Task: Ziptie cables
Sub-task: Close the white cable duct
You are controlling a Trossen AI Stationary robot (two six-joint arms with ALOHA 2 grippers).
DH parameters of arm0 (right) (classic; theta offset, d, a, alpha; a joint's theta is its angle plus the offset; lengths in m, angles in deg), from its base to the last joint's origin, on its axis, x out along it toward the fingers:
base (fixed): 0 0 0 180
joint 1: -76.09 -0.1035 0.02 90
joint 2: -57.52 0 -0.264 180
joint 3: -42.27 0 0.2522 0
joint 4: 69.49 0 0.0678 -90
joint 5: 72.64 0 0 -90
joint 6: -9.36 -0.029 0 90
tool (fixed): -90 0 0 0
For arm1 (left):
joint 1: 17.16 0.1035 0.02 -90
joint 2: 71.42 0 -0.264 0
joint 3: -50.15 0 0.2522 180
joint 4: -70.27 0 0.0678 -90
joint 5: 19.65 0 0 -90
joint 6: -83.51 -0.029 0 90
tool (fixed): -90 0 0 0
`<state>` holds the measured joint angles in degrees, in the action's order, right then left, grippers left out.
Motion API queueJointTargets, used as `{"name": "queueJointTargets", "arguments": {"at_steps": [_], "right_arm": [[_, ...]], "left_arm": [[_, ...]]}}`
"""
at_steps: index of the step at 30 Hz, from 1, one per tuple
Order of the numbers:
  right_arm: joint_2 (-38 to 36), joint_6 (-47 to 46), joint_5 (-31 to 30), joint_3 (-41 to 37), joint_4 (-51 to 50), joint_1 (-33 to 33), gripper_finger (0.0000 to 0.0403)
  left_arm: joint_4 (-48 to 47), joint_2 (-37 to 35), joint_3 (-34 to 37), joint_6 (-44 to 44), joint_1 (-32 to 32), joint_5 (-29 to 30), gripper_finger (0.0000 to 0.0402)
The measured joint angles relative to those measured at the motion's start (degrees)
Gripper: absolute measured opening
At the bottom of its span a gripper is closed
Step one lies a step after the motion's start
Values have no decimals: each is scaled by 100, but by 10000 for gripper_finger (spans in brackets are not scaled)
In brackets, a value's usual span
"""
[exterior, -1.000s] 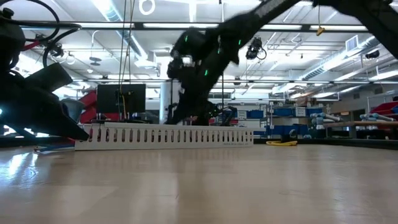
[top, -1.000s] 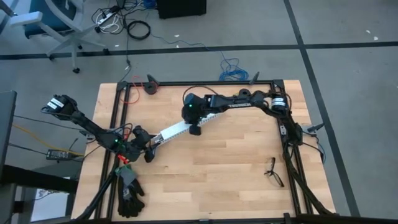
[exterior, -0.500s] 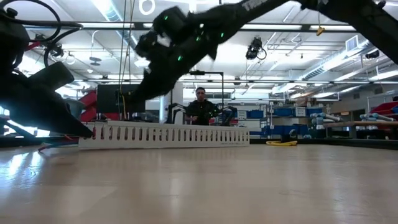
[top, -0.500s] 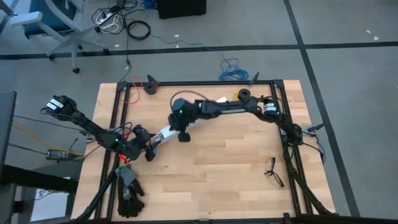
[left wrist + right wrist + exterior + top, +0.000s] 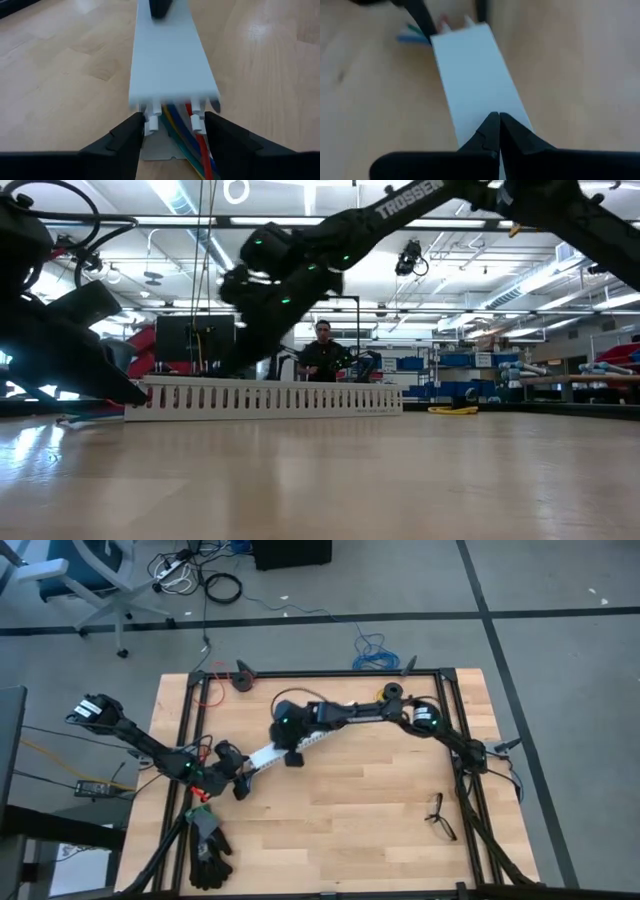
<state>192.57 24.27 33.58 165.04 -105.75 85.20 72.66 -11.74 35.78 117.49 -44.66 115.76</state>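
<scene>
Currently right gripper (image 5: 496, 131), fingers pressed together and holding nothing, bears on the white channel cover (image 5: 300, 738). Left gripper (image 5: 172, 131) is spread around the channel's end. Best: press flat, avoid pinching wires. Both wrist views show the cables (image 5: 186, 145); ziptie unseen.

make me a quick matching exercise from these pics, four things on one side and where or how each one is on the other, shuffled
Things:
1. left pincer
2. right pincer
3. cables
4. white slotted channel

Descriptions:
A. tips closed together, over the channel's flat white top
B. lies diagonally on the table between the two arms
C. open, one finger on each side of the channel's end
D. coloured strands running out of the channel's end

Pairs: 1-C, 2-A, 3-D, 4-B
</scene>
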Motion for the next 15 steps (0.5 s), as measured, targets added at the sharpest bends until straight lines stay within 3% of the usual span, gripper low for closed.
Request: {"name": "queueJointTargets", "arguments": {"at_steps": [6, 15], "right_arm": [[679, 73, 114, 934, 25, -216, 0], [104, 71, 336, 981, -178, -135, 0]], "left_arm": [[169, 4, 0, -241, 278, -154, 209], [206, -11, -4, -246, 338, -118, 209]]}}
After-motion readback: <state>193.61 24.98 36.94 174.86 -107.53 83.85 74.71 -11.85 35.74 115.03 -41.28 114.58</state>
